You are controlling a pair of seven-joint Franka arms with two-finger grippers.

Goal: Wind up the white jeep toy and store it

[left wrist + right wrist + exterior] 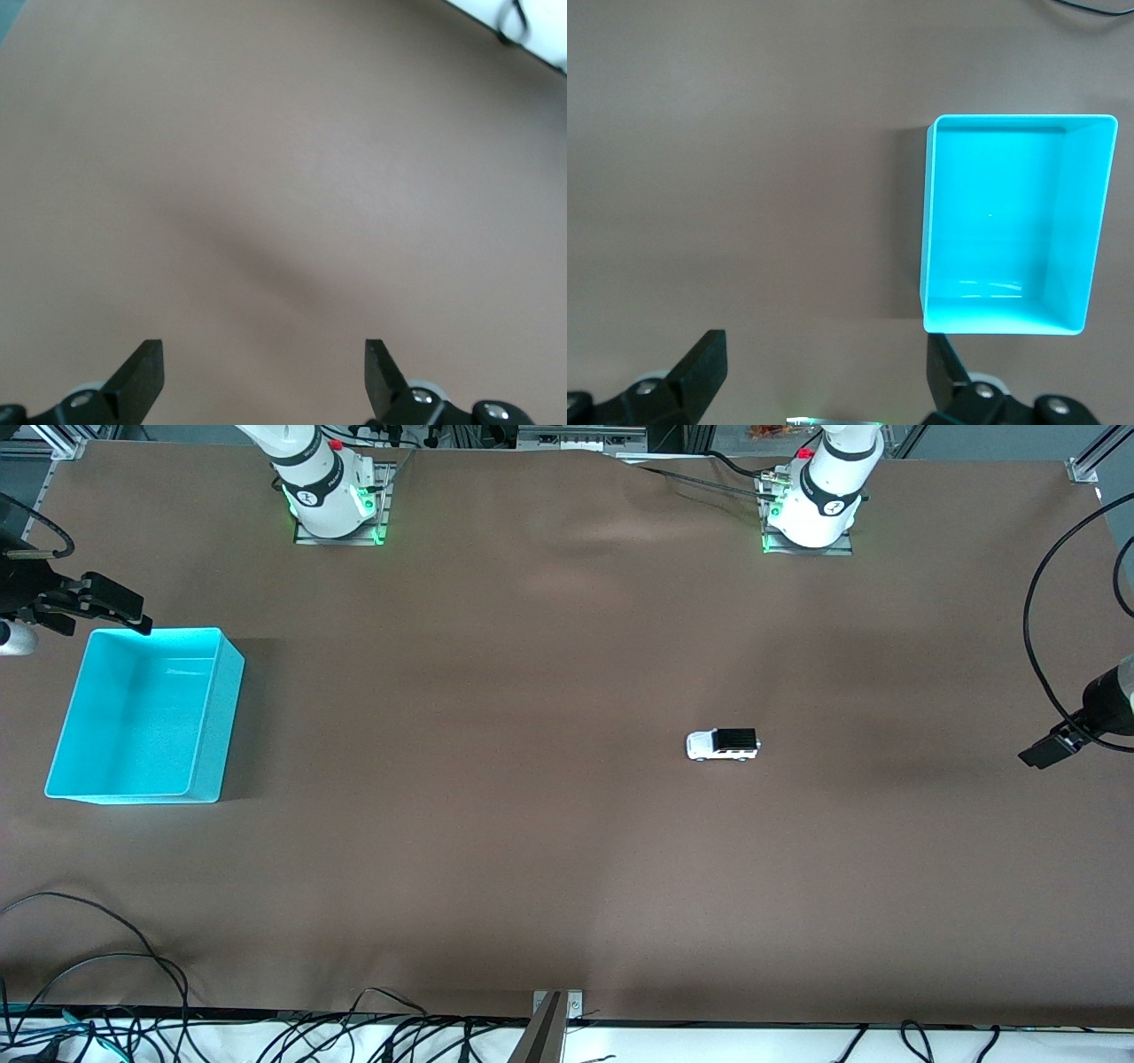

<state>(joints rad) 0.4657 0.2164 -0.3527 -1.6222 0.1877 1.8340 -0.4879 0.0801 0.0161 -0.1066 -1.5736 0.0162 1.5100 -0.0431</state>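
The white jeep toy (pixel 723 745), black-roofed, stands on its wheels on the brown table (pixel 532 824), toward the left arm's end. The turquoise bin (pixel 223 717) sits empty at the right arm's end; the right wrist view looks down into the bin (pixel 926 230). My right gripper (pixel 124 609) hangs over the table by the bin's corner, open (pixel 826 354) with nothing between its fingers. My left gripper (pixel 1044 753) hangs over the table at the left arm's end, well apart from the jeep, open (pixel 264 363) above bare cloth.
Both arm bases (pixel 337 505) (pixel 811 514) stand along the table's edge farthest from the front camera. Black cables (pixel 133 1027) lie along the nearest edge, beside a metal bracket (pixel 554 1010). A cable loop (pixel 1054 584) hangs over the left arm's end.
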